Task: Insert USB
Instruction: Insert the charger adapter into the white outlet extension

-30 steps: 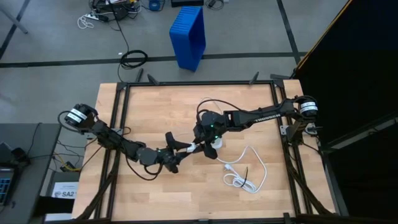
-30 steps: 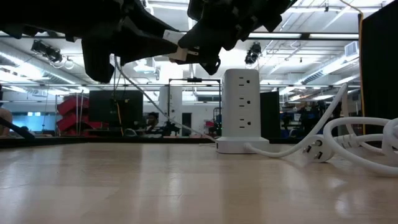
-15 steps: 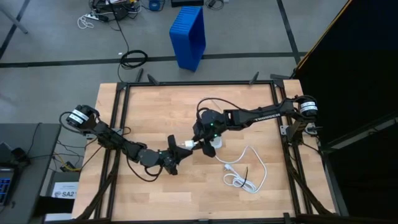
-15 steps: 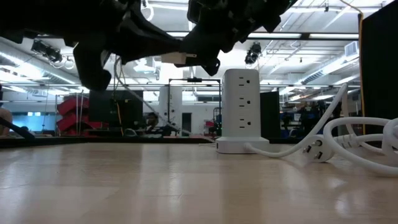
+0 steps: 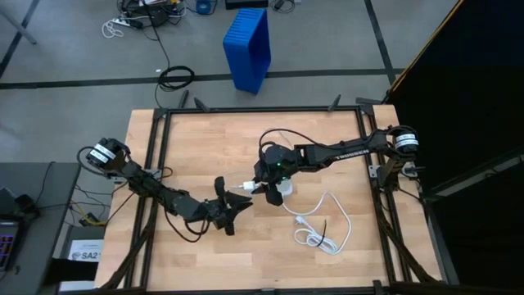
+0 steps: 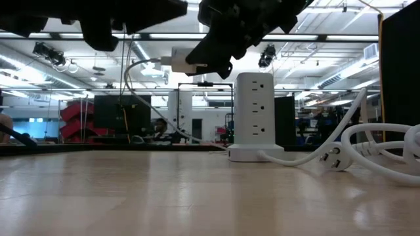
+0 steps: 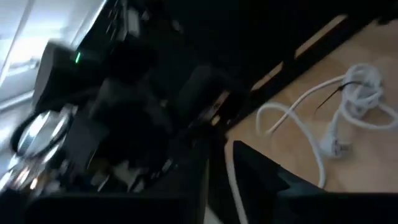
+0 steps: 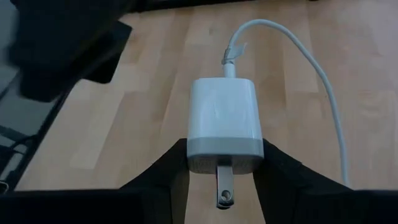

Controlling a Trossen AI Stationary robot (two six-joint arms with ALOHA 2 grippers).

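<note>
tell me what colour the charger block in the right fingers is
White, with metal prongs; the charger block shows best in the right wrist view.

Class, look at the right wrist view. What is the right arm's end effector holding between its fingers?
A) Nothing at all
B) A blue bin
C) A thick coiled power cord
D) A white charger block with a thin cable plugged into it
D: in the right wrist view the right end effector grips the white charger block by its sides, with the thin USB cable seated in the block's far end.
</note>
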